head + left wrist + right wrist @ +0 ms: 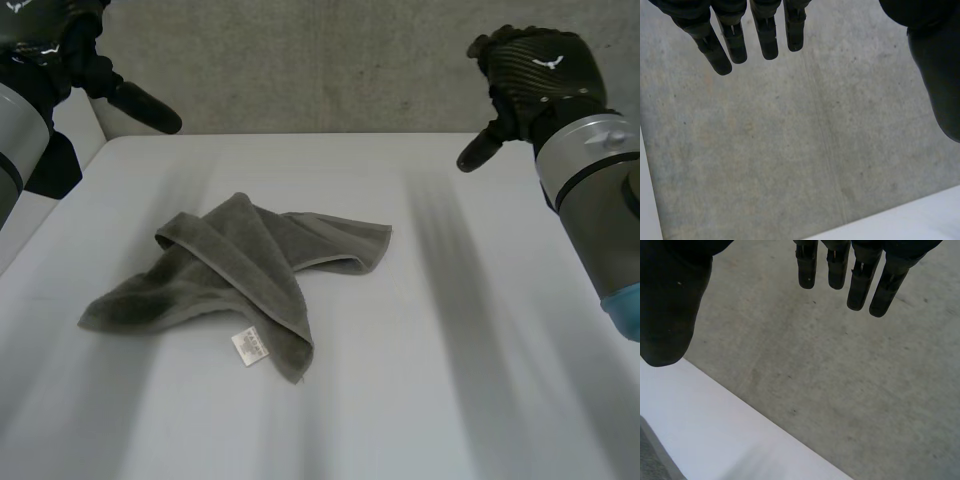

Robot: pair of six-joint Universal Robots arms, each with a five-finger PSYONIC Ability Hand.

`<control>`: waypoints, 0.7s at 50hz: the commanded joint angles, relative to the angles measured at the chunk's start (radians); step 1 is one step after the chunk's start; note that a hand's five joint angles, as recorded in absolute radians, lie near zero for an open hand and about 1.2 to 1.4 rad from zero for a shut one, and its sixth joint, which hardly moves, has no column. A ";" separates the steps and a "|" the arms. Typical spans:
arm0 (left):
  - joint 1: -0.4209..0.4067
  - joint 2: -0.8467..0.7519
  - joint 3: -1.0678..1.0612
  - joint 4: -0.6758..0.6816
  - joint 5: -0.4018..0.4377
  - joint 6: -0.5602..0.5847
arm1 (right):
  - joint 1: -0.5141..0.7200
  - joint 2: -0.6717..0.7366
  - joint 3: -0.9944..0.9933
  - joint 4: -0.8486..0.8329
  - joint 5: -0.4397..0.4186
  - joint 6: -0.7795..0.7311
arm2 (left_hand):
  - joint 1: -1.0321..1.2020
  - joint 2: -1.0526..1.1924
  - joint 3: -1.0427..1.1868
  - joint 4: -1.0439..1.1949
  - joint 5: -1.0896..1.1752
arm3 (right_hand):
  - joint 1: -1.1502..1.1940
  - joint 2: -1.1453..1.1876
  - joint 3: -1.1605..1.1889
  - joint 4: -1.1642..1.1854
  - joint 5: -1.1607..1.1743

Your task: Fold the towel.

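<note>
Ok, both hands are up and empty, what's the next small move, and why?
Probably lower the left hand to the left corner of the towel to start spreading it flat. It lies crumpled, layers crossed, and the right hand is open and off it too.

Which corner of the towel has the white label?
The front corner of the towel, nearest the robot: the white label sits beside it. The other corners show none.

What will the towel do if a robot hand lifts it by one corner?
It would probably flop and droop: the towel lies crumpled in soft folds. Its layers rest loosely over each other, so it likely unfolds when lifted. Pushed, it would probably bunch up rather than slide on the table.
</note>
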 commanded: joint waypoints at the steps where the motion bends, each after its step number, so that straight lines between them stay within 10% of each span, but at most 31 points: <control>1: -0.002 -0.020 0.015 -0.032 0.000 0.001 | -0.011 0.003 -0.026 0.033 0.058 -0.002 | -0.052 -0.050 -0.047 -0.051 -0.037 | -0.056 -0.067 -0.062 -0.075 -0.059; 22: -0.005 -0.055 0.018 -0.063 0.001 0.044 | -0.008 0.001 -0.018 0.037 0.041 -0.002 | -0.046 -0.045 -0.041 -0.046 -0.031 | -0.056 -0.067 -0.062 -0.075 -0.059; 35: 0.083 -0.228 -0.030 0.192 0.057 0.471 | 0.069 0.136 0.031 0.078 -0.369 0.027 | -0.017 -0.015 -0.012 -0.016 -0.002 | -0.056 -0.067 -0.062 -0.075 -0.059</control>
